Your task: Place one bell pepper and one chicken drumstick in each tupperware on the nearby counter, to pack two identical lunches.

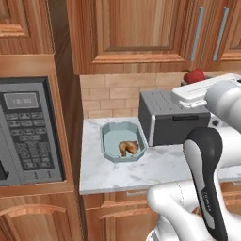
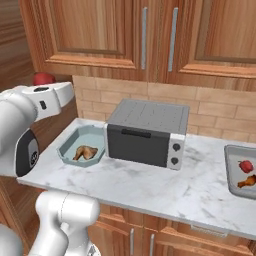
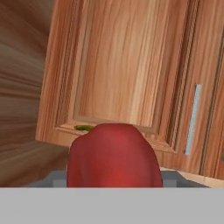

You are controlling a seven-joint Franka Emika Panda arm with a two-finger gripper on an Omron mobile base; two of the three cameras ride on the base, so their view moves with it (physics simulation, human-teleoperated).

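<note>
My gripper (image 1: 193, 81) is raised above the counter (image 2: 150, 187), shut on a glossy red bell pepper (image 1: 194, 75). From the other side, the same pepper (image 2: 44, 78) sticks up from the white hand. In the hand view this pepper (image 3: 113, 157) looms large and hides the fingertips. Below and left sits the pale teal octagonal tupperware (image 1: 104, 141), holding one golden-brown chicken drumstick (image 1: 128, 148). That tupperware (image 2: 64, 150) and its drumstick (image 2: 84, 152) also appear near the counter's left end. The grey tupperware (image 2: 230, 172) at far right holds another bell pepper (image 2: 245, 166) and a drumstick (image 2: 246, 181).
A silver-black toaster oven (image 2: 145, 132) stands mid-counter, between the two containers and just under my hand. A built-in microwave (image 1: 26, 132) fills the wall to the left. Wooden upper cabinets (image 2: 145, 35) hang close above the raised hand.
</note>
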